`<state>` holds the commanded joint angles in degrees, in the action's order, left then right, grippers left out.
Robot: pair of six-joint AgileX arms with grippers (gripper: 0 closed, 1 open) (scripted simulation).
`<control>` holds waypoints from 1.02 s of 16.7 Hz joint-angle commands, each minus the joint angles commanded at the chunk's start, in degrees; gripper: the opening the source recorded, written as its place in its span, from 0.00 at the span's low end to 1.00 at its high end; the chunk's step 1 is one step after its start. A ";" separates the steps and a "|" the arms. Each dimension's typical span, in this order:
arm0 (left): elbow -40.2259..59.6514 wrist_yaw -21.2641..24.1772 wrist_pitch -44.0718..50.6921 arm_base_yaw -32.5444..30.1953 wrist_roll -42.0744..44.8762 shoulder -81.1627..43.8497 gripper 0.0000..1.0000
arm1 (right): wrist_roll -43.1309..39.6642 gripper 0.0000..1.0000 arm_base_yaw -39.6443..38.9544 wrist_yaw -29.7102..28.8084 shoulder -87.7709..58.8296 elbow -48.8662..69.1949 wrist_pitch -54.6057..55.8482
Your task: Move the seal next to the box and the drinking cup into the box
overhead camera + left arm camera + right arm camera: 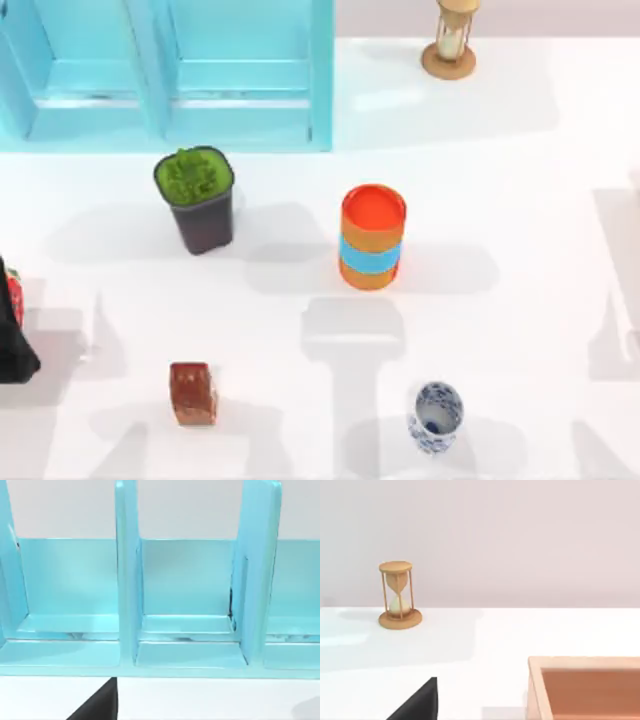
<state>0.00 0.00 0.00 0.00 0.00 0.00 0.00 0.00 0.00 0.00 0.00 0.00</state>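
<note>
On the white desk [520, 180] the seal [193, 393] stands at about 7 o'clock, well apart from the dark left arm [14, 335] at the 9 o'clock edge. The cup [435, 416] stands at 5 o'clock. The box [585, 686], a wooden tray, lies near the hourglass [399, 595] in the right wrist view. I cannot tell whether either claw is open or closed.

bright even light all round, white surface [520, 200] nearly blown out, soft grey shadows falling right of the orange cylinder [372, 237] and plant pot [196, 199], slightly soft focus
</note>
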 joint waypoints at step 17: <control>0.00 0.00 0.00 0.00 0.00 0.00 1.00 | 19.87 1.00 -20.69 3.41 -50.31 51.63 -32.33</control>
<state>0.00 0.00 0.00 0.00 0.00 0.00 19.87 -20.69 3.41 -50.31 51.63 -32.33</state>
